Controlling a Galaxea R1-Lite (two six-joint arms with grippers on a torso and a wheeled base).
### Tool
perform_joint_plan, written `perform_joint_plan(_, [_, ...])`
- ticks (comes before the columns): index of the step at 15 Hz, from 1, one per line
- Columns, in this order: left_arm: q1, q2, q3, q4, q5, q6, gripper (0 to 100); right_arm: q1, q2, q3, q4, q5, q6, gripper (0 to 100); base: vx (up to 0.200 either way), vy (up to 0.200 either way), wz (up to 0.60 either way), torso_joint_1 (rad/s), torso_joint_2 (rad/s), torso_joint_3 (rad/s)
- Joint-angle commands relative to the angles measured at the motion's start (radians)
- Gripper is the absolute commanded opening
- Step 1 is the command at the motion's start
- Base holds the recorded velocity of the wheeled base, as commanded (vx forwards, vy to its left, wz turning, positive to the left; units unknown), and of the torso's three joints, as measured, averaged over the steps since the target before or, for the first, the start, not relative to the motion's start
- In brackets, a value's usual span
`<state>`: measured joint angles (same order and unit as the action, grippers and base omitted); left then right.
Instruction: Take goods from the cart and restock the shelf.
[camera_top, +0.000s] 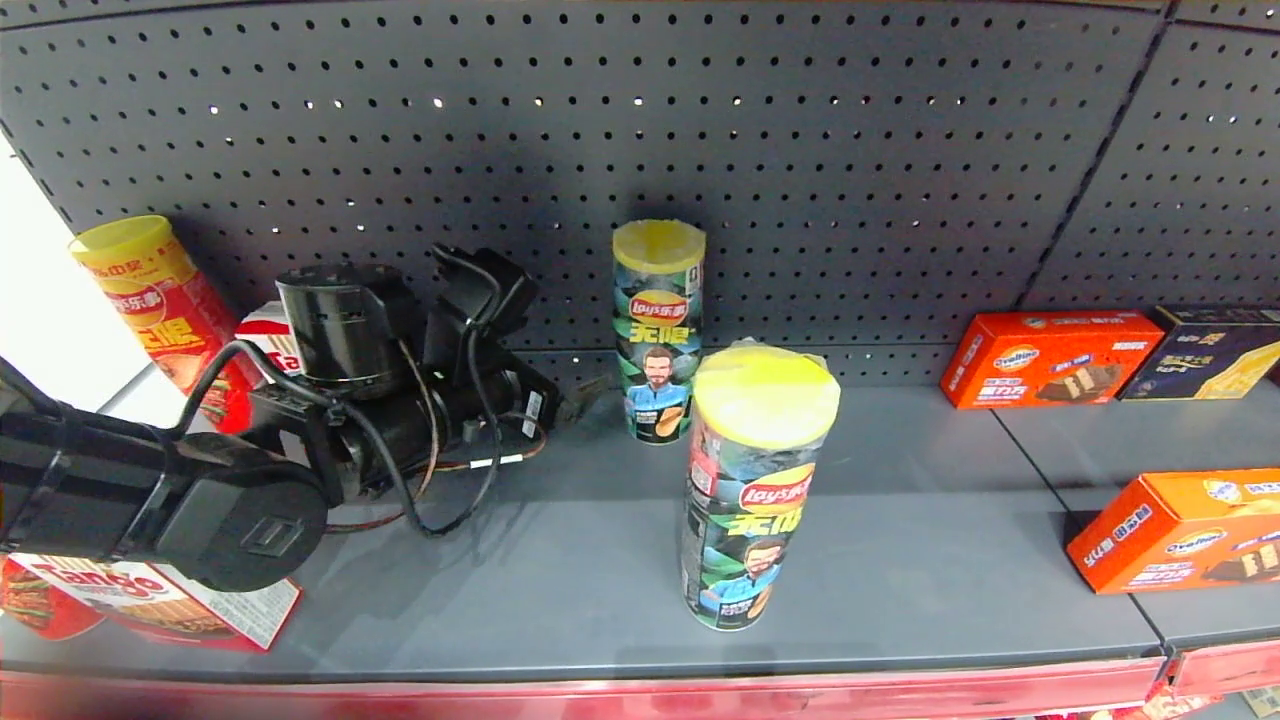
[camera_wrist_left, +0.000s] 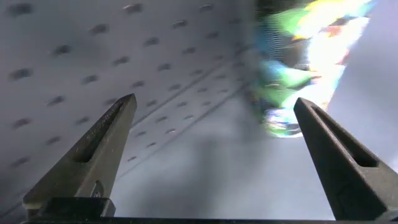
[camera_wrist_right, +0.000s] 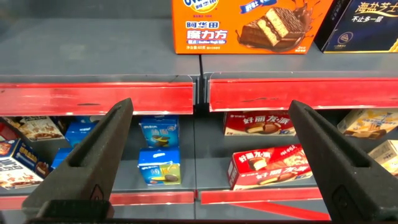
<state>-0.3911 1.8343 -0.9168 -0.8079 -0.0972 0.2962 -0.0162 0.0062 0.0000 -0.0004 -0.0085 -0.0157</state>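
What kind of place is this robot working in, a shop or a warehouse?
Most likely a grocery or convenience store aisle: a pegboard-backed shelf holds upright chip canisters and orange snack boxes, red price strips run along the shelf edges, and more boxed snacks sit lower down.

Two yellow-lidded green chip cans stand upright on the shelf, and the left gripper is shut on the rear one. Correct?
No. The left gripper is open and empty: the left wrist view shows its fingers apart, with the rear can beyond them. It and the front can do stand upright on the shelf.
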Motion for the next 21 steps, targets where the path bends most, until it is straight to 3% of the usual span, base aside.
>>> perform_joint_plan(1, [0.003,0.005,-0.011,0.001,0.016,0.003,100,0.001,0.001,0.000,-0.001,-0.001,-0.001,100,0.000,0.000,0.00,0.000,0.00,0.000])
perform_joint_plan(3, [0.001,0.037,-0.042,0.004,0.040,0.004,100,0.001,0.001,0.000,-0.001,0.001,0.000,100,0.000,0.000,0.00,0.000,0.00,0.000])
perform_joint_plan(21, [-0.023,0.128,-0.132,0.024,0.042,0.000,100,0.001,0.001,0.000,0.000,-0.001,-0.001,100,0.000,0.000,0.00,0.000,0.00,0.000])
